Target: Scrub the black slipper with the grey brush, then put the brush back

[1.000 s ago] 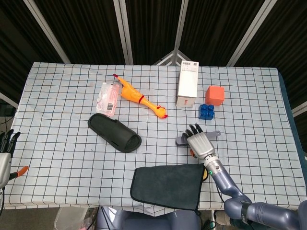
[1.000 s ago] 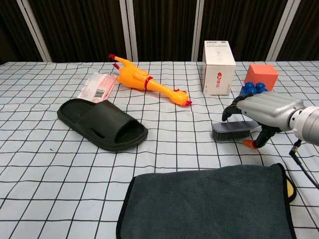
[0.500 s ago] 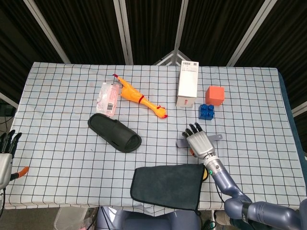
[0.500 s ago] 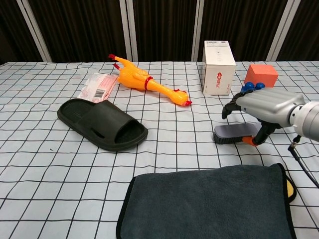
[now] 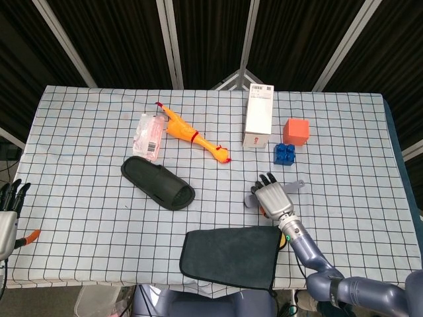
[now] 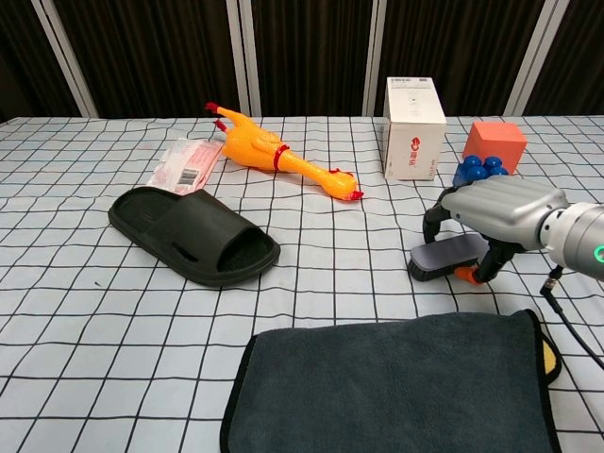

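The black slipper lies flat on the checked tablecloth, left of centre, with no hand touching it. To its right lies the grey brush, its handle end sticking out past my right hand. That hand arches over the brush, with fingers curled down its far side and the orange-tipped thumb on its near side, gripping it on or just above the table. My left hand hangs at the far left edge, beside the table, fingers apart and holding nothing.
A dark grey cloth lies at the front edge. Behind the brush are blue bricks, an orange cube and a white box. A yellow rubber chicken and a pink packet lie beyond the slipper.
My right hand has settled lower over the brush and closed its fingers and thumb around it. The brush shifted slightly. The slipper and left hand stayed put.
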`<state>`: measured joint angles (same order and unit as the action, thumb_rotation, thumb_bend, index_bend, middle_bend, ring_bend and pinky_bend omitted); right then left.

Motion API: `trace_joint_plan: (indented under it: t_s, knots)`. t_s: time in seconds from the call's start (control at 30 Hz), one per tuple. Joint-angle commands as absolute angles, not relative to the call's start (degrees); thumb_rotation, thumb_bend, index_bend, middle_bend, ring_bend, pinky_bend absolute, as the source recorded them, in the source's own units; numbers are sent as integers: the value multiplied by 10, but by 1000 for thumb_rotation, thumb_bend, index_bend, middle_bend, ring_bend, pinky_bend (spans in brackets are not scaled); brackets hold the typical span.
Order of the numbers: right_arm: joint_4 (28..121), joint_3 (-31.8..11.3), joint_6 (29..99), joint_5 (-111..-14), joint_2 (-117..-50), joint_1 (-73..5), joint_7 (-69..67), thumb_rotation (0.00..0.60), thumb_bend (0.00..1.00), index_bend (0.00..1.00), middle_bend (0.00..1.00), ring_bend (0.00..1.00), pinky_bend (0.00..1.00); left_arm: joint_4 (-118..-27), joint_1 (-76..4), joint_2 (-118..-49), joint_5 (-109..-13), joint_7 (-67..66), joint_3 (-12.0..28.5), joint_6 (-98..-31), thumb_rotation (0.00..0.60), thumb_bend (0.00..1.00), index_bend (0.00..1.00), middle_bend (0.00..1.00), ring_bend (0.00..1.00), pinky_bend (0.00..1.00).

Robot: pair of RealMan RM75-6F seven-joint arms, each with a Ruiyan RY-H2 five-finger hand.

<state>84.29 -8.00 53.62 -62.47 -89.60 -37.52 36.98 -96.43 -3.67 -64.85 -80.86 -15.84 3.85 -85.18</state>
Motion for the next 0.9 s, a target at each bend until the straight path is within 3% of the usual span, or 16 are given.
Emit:
trace_joint_plan:
  t_s: [0.03,0.8,0.9]
  knots:
    - [840,-78,539,-626,-898,-376,368,600,394,400,327,154,142,-964,-37,-648,-808,-158,38,-851,600,78,0,0,0,0]
    - [808,-68,564,-660,-915,-374,324,600,395,626,584,407,439,-964,-41,-651,-805,-165,36,-847,600,79,0,0,0,0]
    - [804,-65,567,-671,-917,-375,317,600,442,639,611,437,464,-964,-42,-652,-807,-167,33,-845,600,84,0,0,0,0]
